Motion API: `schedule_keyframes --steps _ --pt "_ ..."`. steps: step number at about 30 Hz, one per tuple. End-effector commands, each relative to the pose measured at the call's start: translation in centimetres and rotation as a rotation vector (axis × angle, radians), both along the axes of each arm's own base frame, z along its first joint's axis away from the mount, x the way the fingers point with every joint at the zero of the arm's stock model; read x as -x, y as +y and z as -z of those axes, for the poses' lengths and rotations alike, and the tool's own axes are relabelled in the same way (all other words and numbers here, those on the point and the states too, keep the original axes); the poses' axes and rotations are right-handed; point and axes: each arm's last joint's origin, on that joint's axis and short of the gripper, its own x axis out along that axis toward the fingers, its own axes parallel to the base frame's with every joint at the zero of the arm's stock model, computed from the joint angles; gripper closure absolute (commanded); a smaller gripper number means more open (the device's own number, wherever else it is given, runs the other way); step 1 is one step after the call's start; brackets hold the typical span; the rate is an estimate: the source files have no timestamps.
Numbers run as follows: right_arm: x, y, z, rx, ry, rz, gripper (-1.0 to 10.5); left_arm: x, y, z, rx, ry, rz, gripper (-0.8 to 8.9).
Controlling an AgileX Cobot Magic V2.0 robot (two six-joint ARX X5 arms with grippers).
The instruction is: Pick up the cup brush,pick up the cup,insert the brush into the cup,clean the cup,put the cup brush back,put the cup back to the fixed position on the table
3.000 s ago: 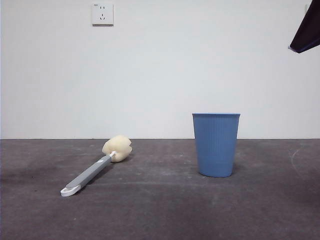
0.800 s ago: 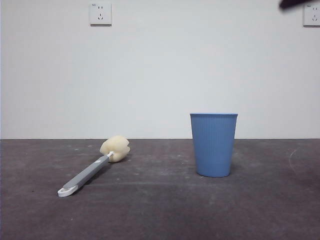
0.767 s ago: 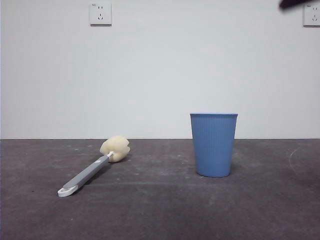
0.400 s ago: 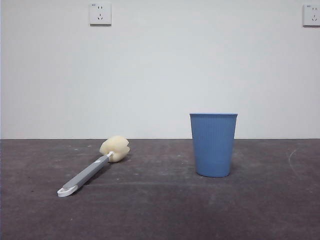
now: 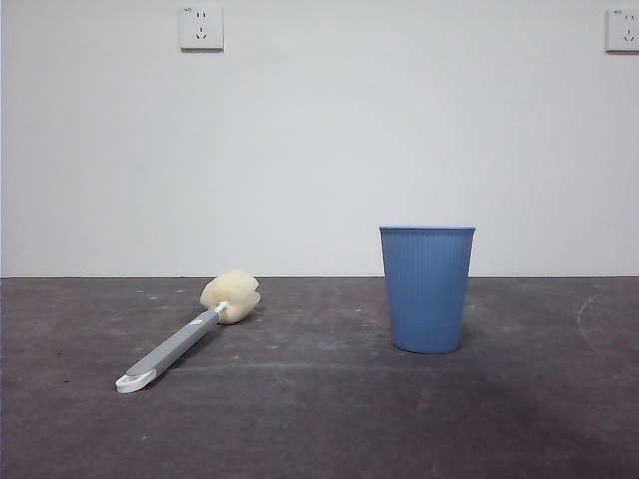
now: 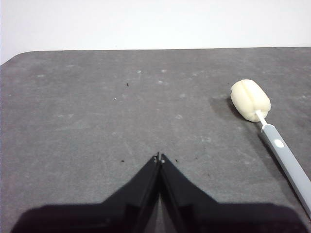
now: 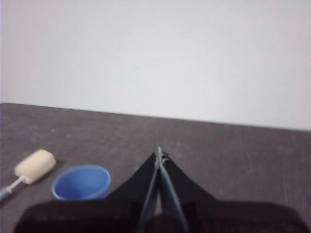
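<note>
The cup brush lies flat on the table at the left, cream sponge head toward the wall, white looped end toward me. The blue ribbed cup stands upright to its right. Neither arm shows in the front view. My left gripper is shut and empty, above the table with the brush off to one side. My right gripper is shut and empty, high above the table; the cup and the sponge head lie below it to one side.
A white wall stands behind the table, with power sockets at the upper left and upper right. The table's far edge meets the wall just behind the cup and brush.
The dark arm tip at the front view's top right corner has gone up out of view. The brush and cup have stayed in place.
</note>
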Motion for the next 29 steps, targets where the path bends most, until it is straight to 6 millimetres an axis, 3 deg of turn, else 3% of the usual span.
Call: schedule_keyframes --steps 1,7,18,29 --pt "-0.1 -0.2 2.4 -0.048 0.038 0.023 9.4 -0.1 0.0 0.4 0.006 0.008 -0.006 8.17" --pt "-0.2 -0.6 6.2 -0.113 0.083 0.066 9.4 -0.1 0.0 0.4 0.006 0.008 -0.006 8.17" --pt "-0.6 -0.8 10.5 -0.121 0.223 0.091 9.4 -0.1 0.0 0.4 0.006 0.006 -0.006 8.17" --pt "-0.7 -0.8 10.4 -0.117 0.214 0.095 9.4 -0.1 0.0 0.4 0.006 0.006 -0.006 8.17"
